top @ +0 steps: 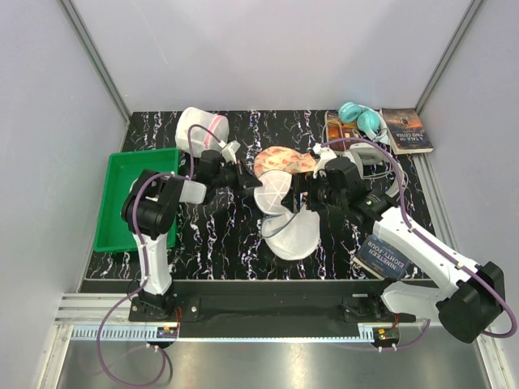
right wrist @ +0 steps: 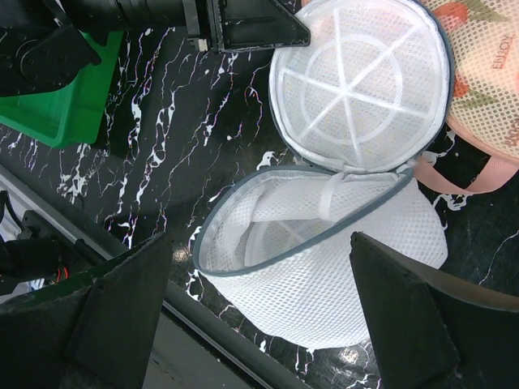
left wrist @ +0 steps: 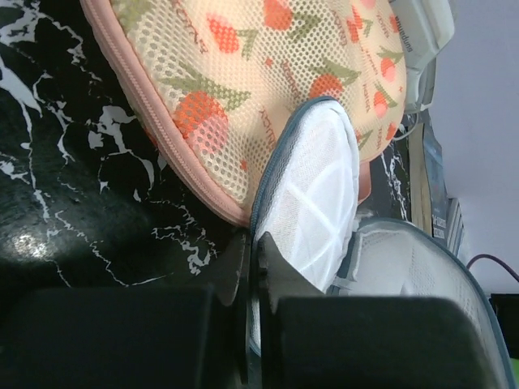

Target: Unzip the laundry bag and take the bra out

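Observation:
The laundry bag (top: 292, 235) lies unzipped in the middle of the table. Its round lid (top: 272, 190) is folded back and stands up against the floral item. My left gripper (top: 250, 185) is shut on the lid's grey zip rim (left wrist: 258, 212). The lid (left wrist: 312, 203) shows white with crossed ribs. My right gripper (right wrist: 259, 239) is open and empty, hovering over the bag's mouth (right wrist: 243, 267) with a finger (right wrist: 122, 316) on each side. Smooth white fabric, the bra (right wrist: 272, 209), lies inside the opening, mostly hidden by mesh.
The pink-orange floral item (top: 284, 160) lies just behind the lid. A green tray (top: 122, 203) stands at the left. A white pouch with pink trim (top: 203, 130) sits at the back left. Teal headphones (top: 361, 120) and a book (top: 409, 130) are back right; another book (top: 389, 258) lies under my right arm.

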{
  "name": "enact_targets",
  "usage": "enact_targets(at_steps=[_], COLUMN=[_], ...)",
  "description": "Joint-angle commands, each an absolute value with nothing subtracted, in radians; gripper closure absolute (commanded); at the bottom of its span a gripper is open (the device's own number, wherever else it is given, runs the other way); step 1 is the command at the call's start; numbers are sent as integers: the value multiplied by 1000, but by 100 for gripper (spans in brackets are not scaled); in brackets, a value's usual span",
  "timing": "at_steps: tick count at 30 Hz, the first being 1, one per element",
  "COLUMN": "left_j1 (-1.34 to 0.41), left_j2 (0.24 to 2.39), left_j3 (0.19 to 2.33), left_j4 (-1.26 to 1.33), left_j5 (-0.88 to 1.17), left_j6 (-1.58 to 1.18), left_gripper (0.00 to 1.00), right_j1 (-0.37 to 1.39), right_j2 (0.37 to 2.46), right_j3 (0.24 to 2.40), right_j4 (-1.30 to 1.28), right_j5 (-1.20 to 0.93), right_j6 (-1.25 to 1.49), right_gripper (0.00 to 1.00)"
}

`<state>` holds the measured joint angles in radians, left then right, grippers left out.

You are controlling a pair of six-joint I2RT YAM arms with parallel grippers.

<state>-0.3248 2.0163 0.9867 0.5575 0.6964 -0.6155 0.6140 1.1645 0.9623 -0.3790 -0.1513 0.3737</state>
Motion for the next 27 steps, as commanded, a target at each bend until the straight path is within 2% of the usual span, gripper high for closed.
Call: enact_targets(at_steps=[1, 4, 10, 16, 21, 27], left_j1=[-322, -322, -324, -362, -474, -662], left_j2=[1950, 1859, 1597, 1398, 1318, 1293], left_j3=[983, 986, 966, 888, 831, 819], left_j4=[661, 556, 280, 203, 181, 95], left_j5=[746, 692, 421, 221, 115, -129], left_j6=[-594, -479, -227, -51, 54, 156], left_gripper=[100, 100, 100, 100, 100, 100], right_j1=[607, 607, 607, 607, 607, 606], right_j2=[1155, 1160, 1189, 1218, 1223, 1187], right_j3=[980, 982, 992, 1000, 996, 982], right_j4=[-342, -339, -333, -305, -293, -290], right_j5=[-166, -164, -166, -193, -174, -112], right_j6=[376, 373, 361, 360, 368, 388], right_gripper=[2, 2, 2, 2, 3, 2])
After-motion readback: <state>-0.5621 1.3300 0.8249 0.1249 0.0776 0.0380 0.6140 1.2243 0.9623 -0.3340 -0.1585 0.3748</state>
